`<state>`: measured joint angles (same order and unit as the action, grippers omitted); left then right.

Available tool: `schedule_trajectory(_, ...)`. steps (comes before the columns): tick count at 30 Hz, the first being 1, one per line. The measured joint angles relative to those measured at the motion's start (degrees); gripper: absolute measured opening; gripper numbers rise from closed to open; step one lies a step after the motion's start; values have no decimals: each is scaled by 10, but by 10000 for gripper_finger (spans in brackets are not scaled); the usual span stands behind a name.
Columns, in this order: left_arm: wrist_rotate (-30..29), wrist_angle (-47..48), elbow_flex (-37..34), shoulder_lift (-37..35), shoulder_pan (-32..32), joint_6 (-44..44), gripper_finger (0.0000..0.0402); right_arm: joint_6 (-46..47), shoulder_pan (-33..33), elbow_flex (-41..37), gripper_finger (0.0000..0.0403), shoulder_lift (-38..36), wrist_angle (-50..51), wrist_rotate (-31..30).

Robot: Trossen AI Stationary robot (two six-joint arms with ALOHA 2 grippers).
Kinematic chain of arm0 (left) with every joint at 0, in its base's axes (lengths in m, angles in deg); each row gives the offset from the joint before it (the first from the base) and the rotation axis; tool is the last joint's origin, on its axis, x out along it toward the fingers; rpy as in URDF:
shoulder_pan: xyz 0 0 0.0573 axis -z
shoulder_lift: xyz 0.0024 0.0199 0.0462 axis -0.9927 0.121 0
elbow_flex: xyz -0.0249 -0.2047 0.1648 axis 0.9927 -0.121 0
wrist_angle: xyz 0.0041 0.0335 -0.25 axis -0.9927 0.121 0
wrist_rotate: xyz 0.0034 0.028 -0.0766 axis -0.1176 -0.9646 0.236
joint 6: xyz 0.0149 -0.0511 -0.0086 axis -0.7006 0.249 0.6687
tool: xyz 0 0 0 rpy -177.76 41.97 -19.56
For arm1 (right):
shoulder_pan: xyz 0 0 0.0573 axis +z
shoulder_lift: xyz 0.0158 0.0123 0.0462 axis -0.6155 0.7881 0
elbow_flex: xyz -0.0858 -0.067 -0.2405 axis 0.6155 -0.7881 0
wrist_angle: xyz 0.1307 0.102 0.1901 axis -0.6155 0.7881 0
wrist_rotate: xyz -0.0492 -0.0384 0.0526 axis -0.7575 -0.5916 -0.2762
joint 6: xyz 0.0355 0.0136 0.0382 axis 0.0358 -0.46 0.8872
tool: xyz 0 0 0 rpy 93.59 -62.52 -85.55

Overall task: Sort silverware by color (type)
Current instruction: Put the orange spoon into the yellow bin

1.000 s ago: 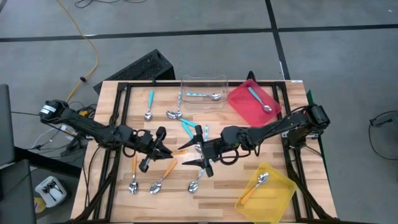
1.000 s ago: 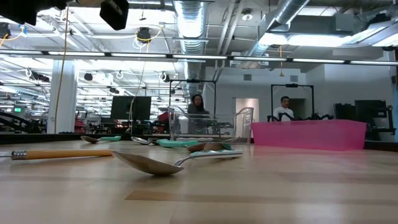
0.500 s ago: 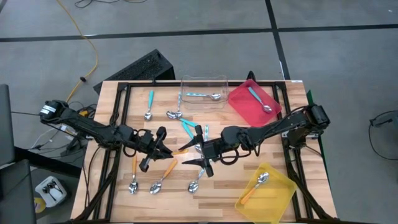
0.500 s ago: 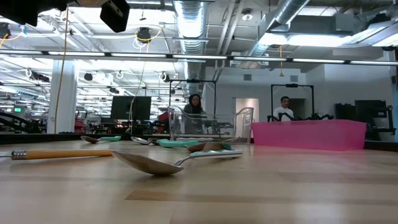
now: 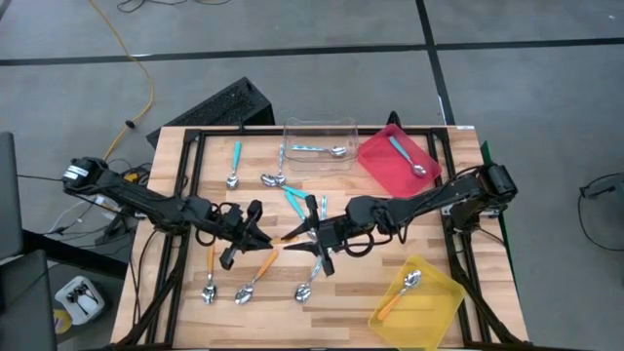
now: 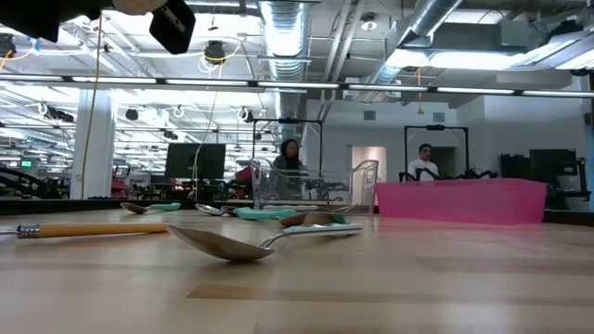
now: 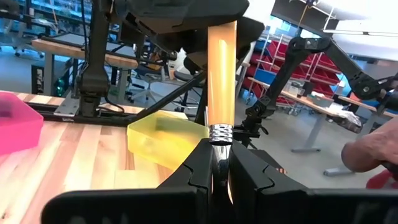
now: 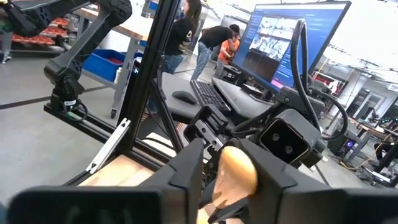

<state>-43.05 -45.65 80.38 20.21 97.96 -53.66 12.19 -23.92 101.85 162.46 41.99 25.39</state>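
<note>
spoon (image 6: 251,239): shiny metal bowl | table (image 6: 371,288): matt wood | tray (image 5: 398,159): red plastic

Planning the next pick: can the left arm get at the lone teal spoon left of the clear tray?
Probably not yet: the left gripper is shut on an orange spoon. Otherwise nothing lies between it and the teal spoon.

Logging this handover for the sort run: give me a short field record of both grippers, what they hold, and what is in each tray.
left gripper: shut on the orange spoon, at its metal neck
right gripper: closing on the same spoon's handle end
place: over the middle of the table
clear tray: one light blue spoon
red tray: one teal spoon
yellow tray: one orange-handled spoon
loose spoons: several, orange and teal
</note>
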Motion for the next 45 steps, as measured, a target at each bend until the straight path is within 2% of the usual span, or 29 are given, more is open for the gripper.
schedule_trajectory(5,9,1,0,2,-2,5,13,-2,-1,0,57,0,18,1)
schedule_trajectory(12,-18,3,-1,2,-2,4,17,18,-4,1,55,-1,29,-3)
schedule_trajectory(15,-36,4,-1,2,-2,-11,37,36,-7,1,55,-2,33,-22)
schedule_trajectory(20,-51,-8,2,0,-3,-16,98,105,-5,-1,54,2,75,-59)
schedule_trajectory(23,-51,3,1,1,-3,-17,133,152,1,-1,54,-7,95,-105)
schedule_trajectory(29,-77,23,1,0,-3,-16,177,220,40,-1,54,-38,209,-251)
schedule_trajectory(39,-74,31,1,0,-3,-13,185,364,129,0,54,-128,446,-469)
schedule_trajectory(42,-74,33,0,0,-2,-13,185,446,155,0,54,-154,527,-508)
schedule_trajectory(45,-74,35,0,0,-2,-13,185,539,180,0,54,-171,608,-518)
